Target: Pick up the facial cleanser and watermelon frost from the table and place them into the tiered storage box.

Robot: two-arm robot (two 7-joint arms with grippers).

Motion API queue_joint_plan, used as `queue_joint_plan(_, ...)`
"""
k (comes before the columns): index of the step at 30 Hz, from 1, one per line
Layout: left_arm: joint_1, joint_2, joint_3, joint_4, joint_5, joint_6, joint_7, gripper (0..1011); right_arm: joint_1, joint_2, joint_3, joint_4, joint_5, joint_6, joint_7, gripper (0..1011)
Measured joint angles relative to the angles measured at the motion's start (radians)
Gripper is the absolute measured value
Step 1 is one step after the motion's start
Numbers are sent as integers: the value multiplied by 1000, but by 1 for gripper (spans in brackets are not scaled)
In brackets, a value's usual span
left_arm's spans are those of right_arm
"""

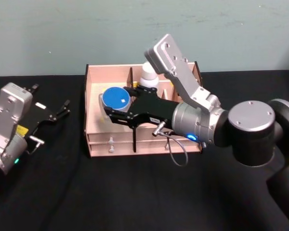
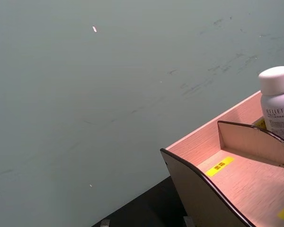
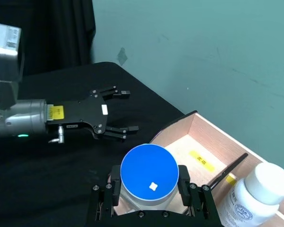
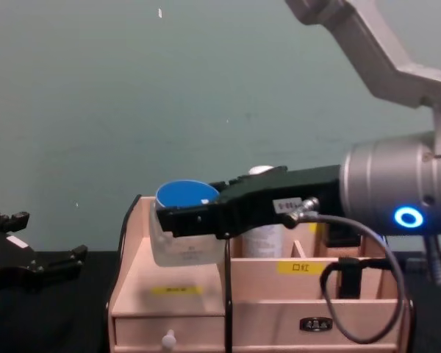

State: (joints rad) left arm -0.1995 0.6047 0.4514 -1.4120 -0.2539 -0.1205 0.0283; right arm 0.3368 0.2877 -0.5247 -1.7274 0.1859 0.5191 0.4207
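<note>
— Right gripper (image 3: 149, 201) sits closest to the lens, doesn't it? What's in it?

— Its jaws are clamped on a pale jar with a round blue lid (image 3: 149, 173), held over the left front compartment of the tiered storage box (image 1: 94, 103), which stands toward the far edge of the black counter (image 1: 135, 192).

— So how far along would you say things are?

— I'd judge nearly done. A white bottle with a white cap (image 2: 278, 106) already stands upright in a back compartment. The jar hangs above its slot, not yet set down or let go.

— And the other arm?

— The left gripper (image 1: 62, 109) rests idle near the counter's left edge, well apart from the box, jaws apart and empty.

— Any writing?

— The bottle label reads something like "HELLET" with Chinese characters I can't make out. Yellow labels (image 2: 219, 166) mark the compartments; one on the front reads "口红".
</note>
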Motion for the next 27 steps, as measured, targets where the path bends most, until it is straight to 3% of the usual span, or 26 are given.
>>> queue_joint_plan(11,0,0,0,0,0,0,0,1001,66,-45,-30,125,-17,-17,-20,723)
queue_joint_plan(19,0,0,0,0,0,0,0,1001,113,-82,-36,222,-30,-42,-26,723)
queue_joint_plan(27,0,0,0,0,0,0,0,1001,141,-101,-36,275,-39,-51,-26,723)
